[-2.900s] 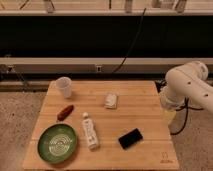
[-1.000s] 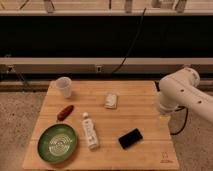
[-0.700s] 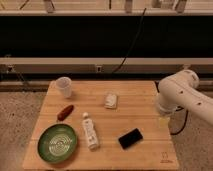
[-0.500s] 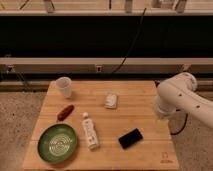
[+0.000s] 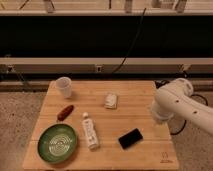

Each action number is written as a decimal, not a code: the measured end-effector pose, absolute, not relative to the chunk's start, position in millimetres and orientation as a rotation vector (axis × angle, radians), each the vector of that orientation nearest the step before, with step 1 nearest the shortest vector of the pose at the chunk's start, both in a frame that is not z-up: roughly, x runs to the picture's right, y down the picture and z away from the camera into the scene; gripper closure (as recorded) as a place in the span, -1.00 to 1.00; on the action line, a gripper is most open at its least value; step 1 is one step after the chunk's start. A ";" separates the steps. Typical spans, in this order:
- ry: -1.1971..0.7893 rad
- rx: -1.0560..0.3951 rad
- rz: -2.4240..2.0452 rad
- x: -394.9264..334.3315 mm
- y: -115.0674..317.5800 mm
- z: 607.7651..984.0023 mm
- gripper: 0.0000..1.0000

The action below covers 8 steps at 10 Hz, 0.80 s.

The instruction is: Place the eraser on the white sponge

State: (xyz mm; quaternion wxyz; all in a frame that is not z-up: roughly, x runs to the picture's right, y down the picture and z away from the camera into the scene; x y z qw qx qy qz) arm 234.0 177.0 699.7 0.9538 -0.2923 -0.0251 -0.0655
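Note:
The eraser is a flat black block lying on the wooden table, front right of centre. The white sponge is a small off-white pad lying near the table's back middle, apart from the eraser. My white arm hangs over the table's right edge, to the right of and a little behind the eraser. My gripper shows at the arm's lower end, pointing down over the table, open. Nothing shows as held.
A translucent white cup stands at the back left. A reddish-brown sausage-shaped thing lies left of centre. A white bottle lies in the middle front. A green plate sits at the front left. A dark rail and cables run behind the table.
My arm has come down and to the left, from beside the table's right edge to over it, nearer the eraser. The things on the table have not moved.

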 end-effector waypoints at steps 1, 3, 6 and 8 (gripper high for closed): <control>-0.065 -0.606 -0.163 224.7 188.4 705.1 -0.60; -0.075 -0.616 -0.189 216.3 197.4 707.4 -0.60; -0.099 -0.638 -0.219 203.1 213.1 713.0 -0.60; -0.118 -0.648 -0.240 194.9 224.5 721.0 -0.60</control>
